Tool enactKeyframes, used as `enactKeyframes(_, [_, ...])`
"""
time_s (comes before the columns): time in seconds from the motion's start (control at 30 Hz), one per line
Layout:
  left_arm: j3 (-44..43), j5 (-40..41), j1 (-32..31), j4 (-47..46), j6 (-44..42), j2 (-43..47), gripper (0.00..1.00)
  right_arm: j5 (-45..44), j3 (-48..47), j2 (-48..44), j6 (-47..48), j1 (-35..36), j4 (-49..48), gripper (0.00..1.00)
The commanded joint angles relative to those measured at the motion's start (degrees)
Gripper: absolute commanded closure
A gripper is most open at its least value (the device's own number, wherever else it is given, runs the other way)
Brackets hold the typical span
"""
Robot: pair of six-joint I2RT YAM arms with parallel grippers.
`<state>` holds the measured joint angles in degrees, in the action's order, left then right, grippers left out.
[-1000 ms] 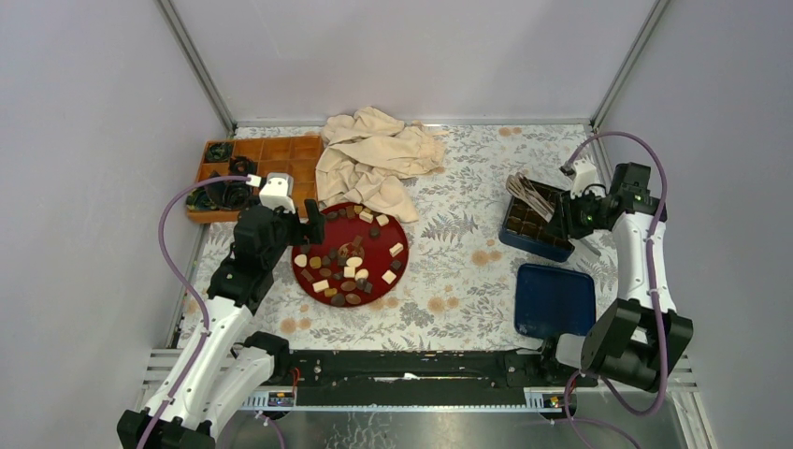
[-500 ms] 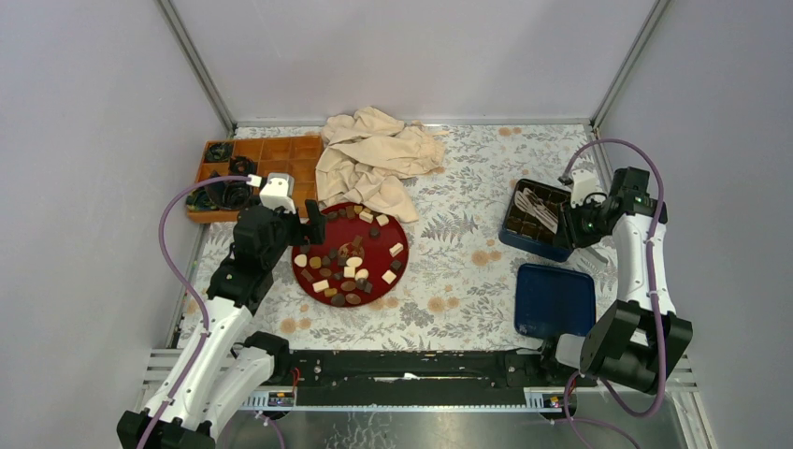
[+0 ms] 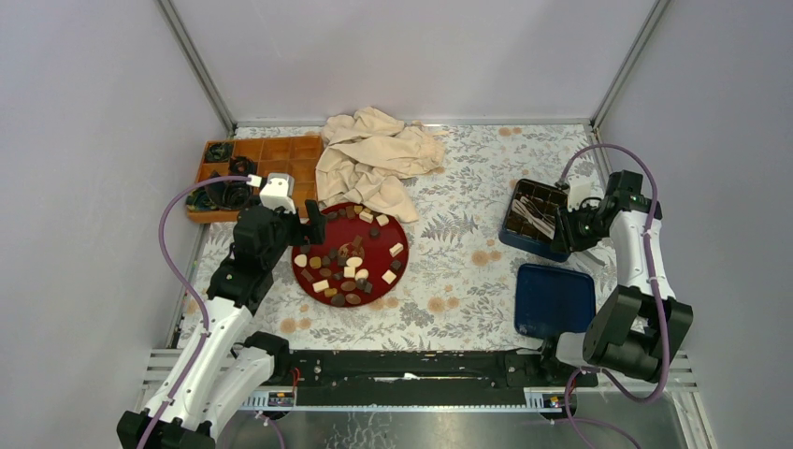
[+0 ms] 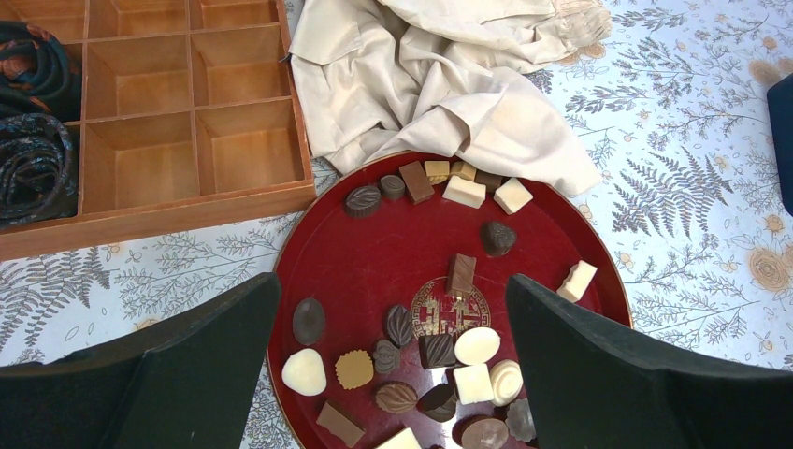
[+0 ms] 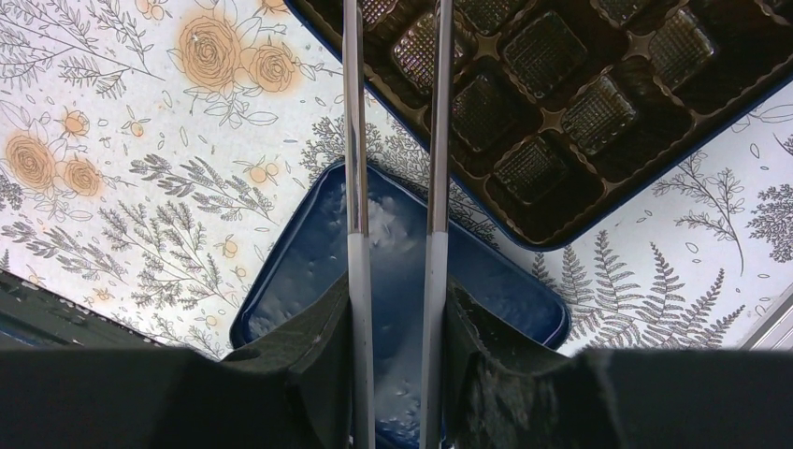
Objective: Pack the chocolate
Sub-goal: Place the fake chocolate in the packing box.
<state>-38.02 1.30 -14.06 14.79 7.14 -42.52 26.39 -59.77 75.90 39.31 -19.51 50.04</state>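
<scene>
The chocolate [image 3: 351, 271] [image 4: 477, 344] lies as many small dark, light brown and cream pieces on a round red plate [image 3: 309, 273] [image 4: 374, 234]. My left gripper [image 3: 305, 224] [image 4: 391, 290] hovers over the plate's left part, open, with nothing between its fingers. At the right stands a dark blue box [image 3: 522, 238] [image 5: 561, 112] with a brown tray of empty cups. My right gripper [image 3: 572, 224] [image 5: 395, 299] is shut on thin metal tongs [image 5: 353, 140], whose blades reach over the box's near corner.
The box's blue lid [image 3: 554, 299] [image 5: 486, 281] lies flat nearer than the box. A cream cloth [image 3: 374, 154] [image 4: 449, 65] overlaps the plate's far rim. A wooden compartment tray [image 3: 281, 154] [image 4: 187, 122] with dark coiled items sits at the far left. Walls enclose the floral table.
The right arm has lowered its wrist a little, and the pale strips over the box have sunk lower into it. The left arm has not moved.
</scene>
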Motion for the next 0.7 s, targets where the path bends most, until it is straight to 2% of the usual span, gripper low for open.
enactKeyframes(0.0, [0.4, -0.5, 0.5, -3.2, -0.3, 0.5, 0.02, 0.0, -0.1, 0.3, 0.0, -0.3, -2.2, 0.78])
enactKeyframes(0.37, [0.4, -0.4, 0.5, -3.1, -0.3, 0.6, 0.02, -0.4, -0.2, 1.4, -0.4, -0.3, -2.9, 0.62])
enactKeyframes(0.67, [0.4, -0.3, 0.5, -3.1, -0.4, 0.3, 0.02, -0.1, -0.9, 1.3, -0.3, -0.4, -2.5, 0.58])
